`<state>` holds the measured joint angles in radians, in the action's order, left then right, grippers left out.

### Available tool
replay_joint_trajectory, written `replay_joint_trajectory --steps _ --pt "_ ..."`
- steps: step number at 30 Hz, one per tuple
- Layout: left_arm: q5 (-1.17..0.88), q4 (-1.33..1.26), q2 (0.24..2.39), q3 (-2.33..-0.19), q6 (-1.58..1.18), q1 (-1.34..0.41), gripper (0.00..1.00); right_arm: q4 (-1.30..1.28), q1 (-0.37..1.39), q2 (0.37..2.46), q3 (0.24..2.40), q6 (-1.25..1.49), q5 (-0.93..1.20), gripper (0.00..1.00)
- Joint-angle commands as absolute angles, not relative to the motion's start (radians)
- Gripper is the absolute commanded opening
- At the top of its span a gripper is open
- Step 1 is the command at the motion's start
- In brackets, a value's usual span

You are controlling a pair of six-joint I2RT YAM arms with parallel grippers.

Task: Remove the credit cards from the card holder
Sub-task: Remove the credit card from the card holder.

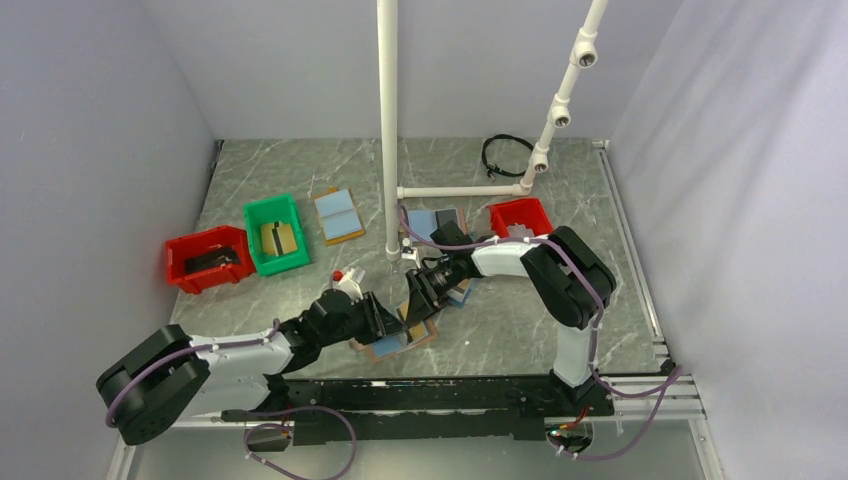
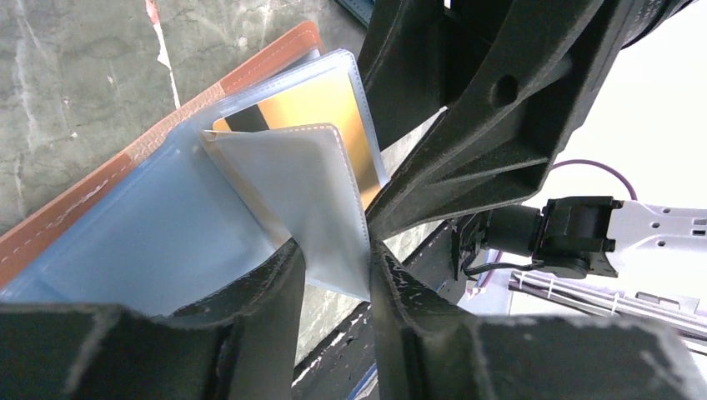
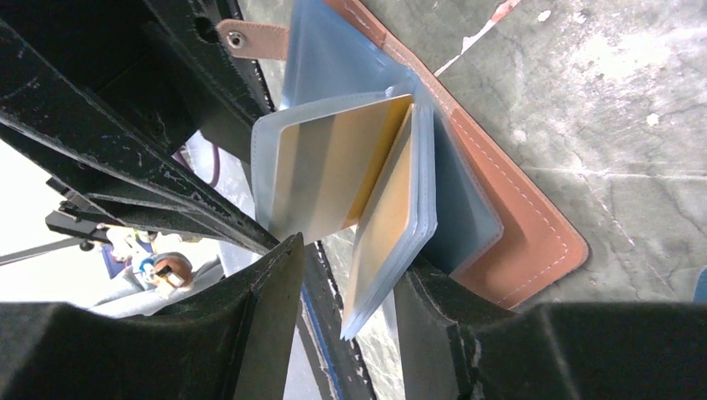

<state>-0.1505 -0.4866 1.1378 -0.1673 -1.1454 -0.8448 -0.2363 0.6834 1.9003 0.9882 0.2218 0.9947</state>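
Note:
The card holder (image 1: 440, 221), one half blue and one half showing a dark grey card, lies flat behind the right arm, apart from both grippers. Both grippers are at another brown-rimmed holder (image 1: 398, 344) near the front edge; its cover (image 3: 517, 225) lies on the table and its clear sleeves stand up. My left gripper (image 2: 333, 258) is closing on one empty clear sleeve (image 2: 308, 200), in front of a gold card (image 2: 325, 108). My right gripper (image 3: 346, 267) is open, with a sleeve holding a gold card (image 3: 383, 233) between its jaws, against the right finger. Dark cards (image 1: 212, 262) lie in the red bin.
A red bin (image 1: 180, 262) and a green bin (image 1: 262, 212) stand at the left, and a tan-rimmed holder with both halves blue (image 1: 338, 215) lies beside them. A small red bin (image 1: 520, 215), a white pipe frame (image 1: 388, 130) and a black cable (image 1: 505, 150) are at the back.

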Motion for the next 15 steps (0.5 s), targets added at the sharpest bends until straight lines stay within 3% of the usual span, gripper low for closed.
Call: replay_joint_trajectory --steps 1,7,15 --pt "-0.102 -0.395 1.088 -0.163 -1.134 -0.843 0.34 -0.249 0.688 1.903 1.027 0.193 0.967 0.46" --pt "-0.061 -0.210 1.016 -0.180 -1.144 -0.843 0.34 -0.267 0.687 1.904 1.032 0.179 0.896 0.46" --pt "-0.033 -0.055 0.931 -0.173 -1.190 -0.843 0.42 -0.277 0.690 1.913 1.036 0.174 0.867 0.45"
